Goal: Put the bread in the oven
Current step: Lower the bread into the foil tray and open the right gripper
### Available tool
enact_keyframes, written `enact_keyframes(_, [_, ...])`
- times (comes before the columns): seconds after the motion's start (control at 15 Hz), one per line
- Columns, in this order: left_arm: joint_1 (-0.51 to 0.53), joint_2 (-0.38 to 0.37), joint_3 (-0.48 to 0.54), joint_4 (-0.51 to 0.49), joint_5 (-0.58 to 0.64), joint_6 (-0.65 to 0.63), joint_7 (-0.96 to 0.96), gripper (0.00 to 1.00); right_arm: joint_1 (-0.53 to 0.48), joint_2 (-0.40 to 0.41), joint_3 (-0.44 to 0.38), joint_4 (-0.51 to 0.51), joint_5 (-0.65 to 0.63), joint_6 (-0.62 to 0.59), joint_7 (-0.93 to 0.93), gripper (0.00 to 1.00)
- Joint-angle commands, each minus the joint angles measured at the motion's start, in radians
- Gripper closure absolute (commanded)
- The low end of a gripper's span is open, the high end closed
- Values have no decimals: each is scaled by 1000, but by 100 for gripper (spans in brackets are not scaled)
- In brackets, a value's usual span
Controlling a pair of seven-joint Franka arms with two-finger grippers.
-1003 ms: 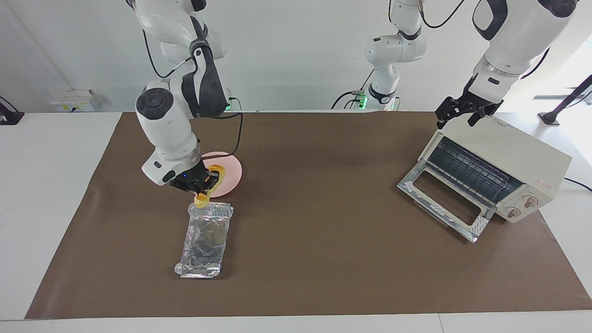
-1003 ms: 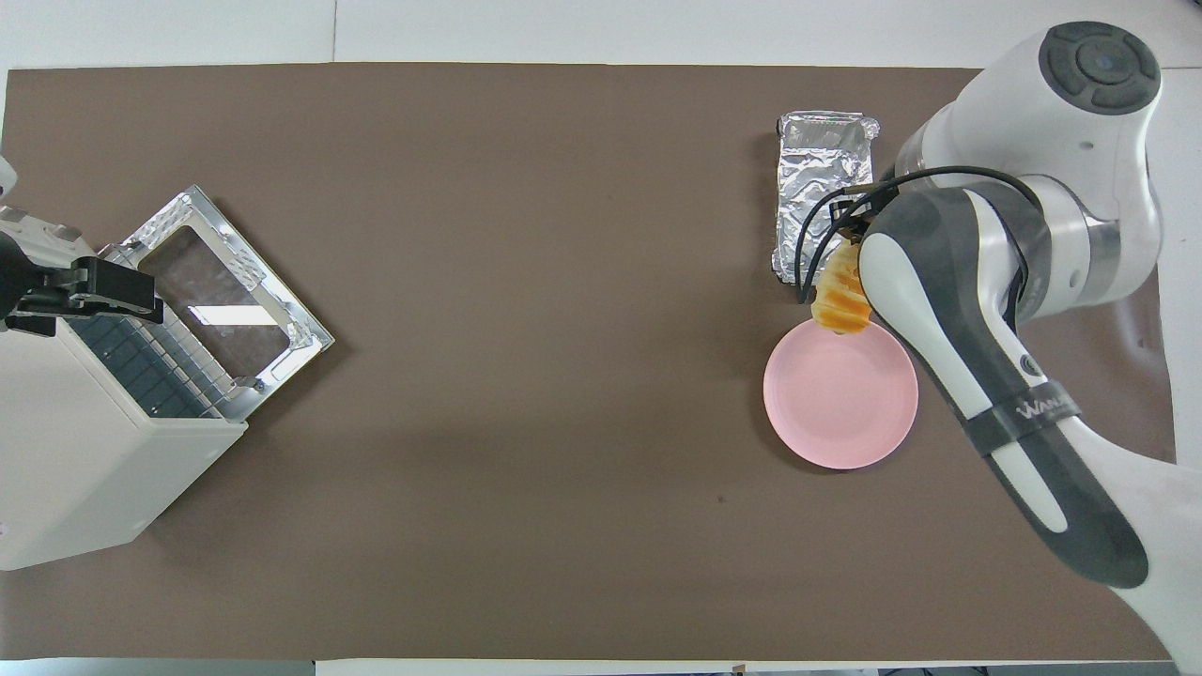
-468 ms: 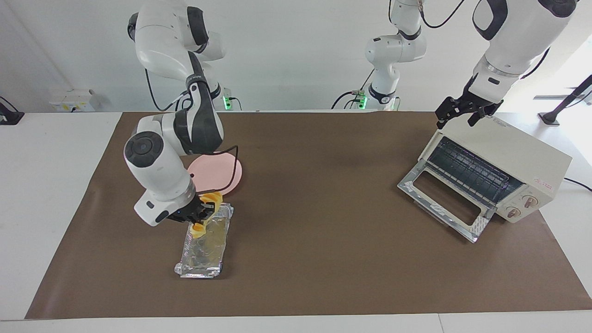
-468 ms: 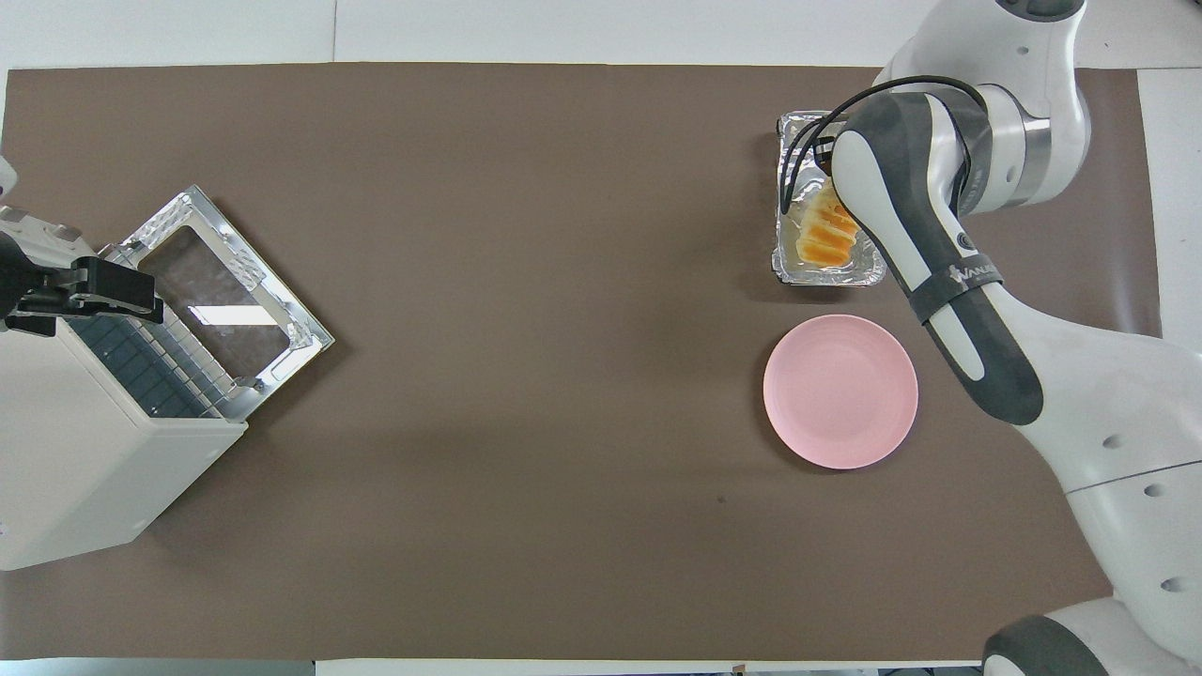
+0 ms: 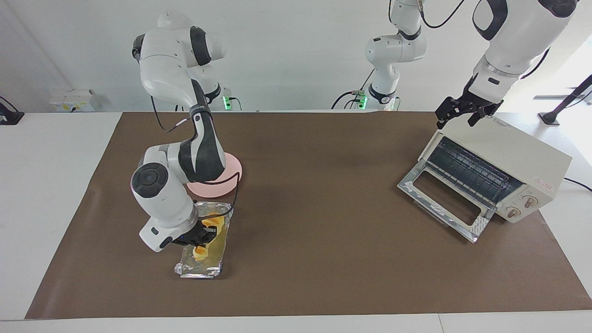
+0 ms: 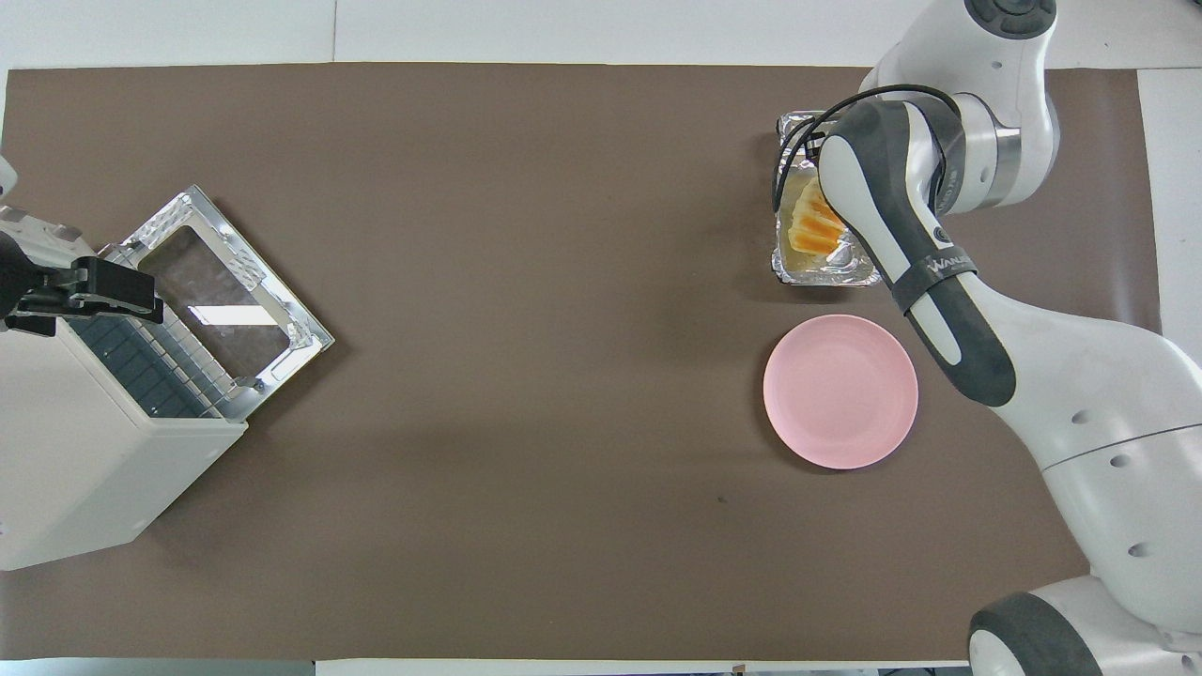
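Brown paper [image 5: 323, 259] covers my table, one sheet, and everything stands on it. The oven [image 5: 508, 162] is the biggest thing, one cream box at my left arm's end, turned at an angle. Its glass door [image 5: 444, 199] lies dropped open onto the paper, and in its cavity I see only the wire rack [image 5: 471, 173]; there is no bread on it. Two knobs [image 5: 521, 206] sit on its front.

My left gripper [image 5: 458, 112] waits over the oven's top edge, just above the mouth. Its fingers [image 6: 117, 286] hold nothing; they are spread wide open.

At my right arm's end are two containers. One pink plate [image 6: 840, 391], round, lies bare, with nothing on it. One foil tray [image 6: 826, 268] lies just beside it, farther from me than the plate, a little gap of paper between them.

The bread [image 6: 809, 225] is in the tray: one golden loaf with orange-brown ridges, low inside the crinkled walls and tilted along the tray's length. My right gripper [image 5: 203, 236] is down in the tray with it, clenched on the loaf near its middle, so that one yellow end [image 5: 200, 252] pokes out past my fingers. From overhead my own forearm covers part of the tray and the loaf.
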Motion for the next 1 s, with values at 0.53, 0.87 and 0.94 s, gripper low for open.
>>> enact_keyframes(0.53, [4, -14, 3, -6, -14, -7, 1, 0, -11, -14, 1, -13, -7, -34, -48, 0])
enact_keyframes(0.87, [4, -14, 3, -6, -14, -7, 1, 0, -57, -14, 0, -17, -57, -31, -154, 0])
enact_keyframes(0.94, [4, -14, 3, -6, -14, -7, 1, 0, -65, -14, 0, -20, -69, -31, -175, 0])
